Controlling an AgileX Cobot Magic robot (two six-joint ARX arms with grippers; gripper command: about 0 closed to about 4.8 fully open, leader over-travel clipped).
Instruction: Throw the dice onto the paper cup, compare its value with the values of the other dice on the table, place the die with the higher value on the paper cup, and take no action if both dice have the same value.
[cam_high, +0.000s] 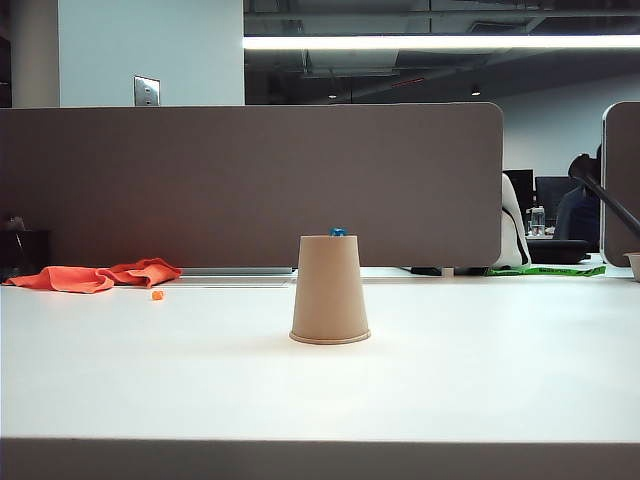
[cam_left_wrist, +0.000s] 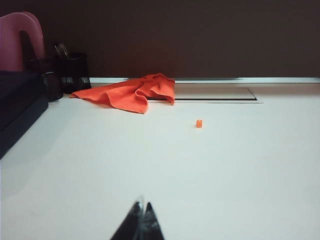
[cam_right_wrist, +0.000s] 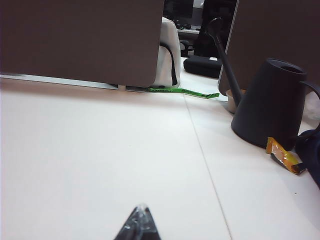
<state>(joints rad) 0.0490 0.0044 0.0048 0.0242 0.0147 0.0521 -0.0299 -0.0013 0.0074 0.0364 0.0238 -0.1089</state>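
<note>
An upturned tan paper cup (cam_high: 330, 291) stands mid-table in the exterior view. A small blue die (cam_high: 338, 232) rests on its flat top. The tiny orange dice (cam_high: 157, 295) lies on the white table to the cup's left, also seen as the orange dice (cam_left_wrist: 199, 123) ahead of my left gripper (cam_left_wrist: 142, 205). That gripper is shut and empty, well short of the cube. My right gripper (cam_right_wrist: 141, 206) is shut and empty over bare table; no die shows in its view. Neither gripper appears in the exterior view.
An orange cloth (cam_high: 95, 276) lies at the back left, by a table slot (cam_left_wrist: 215, 94). Dark desk items (cam_left_wrist: 60, 75) stand at the left arm's far side. A black watering can (cam_right_wrist: 272, 102) and a snack wrapper (cam_right_wrist: 285, 156) sit to the right. A grey partition (cam_high: 250, 180) closes the back.
</note>
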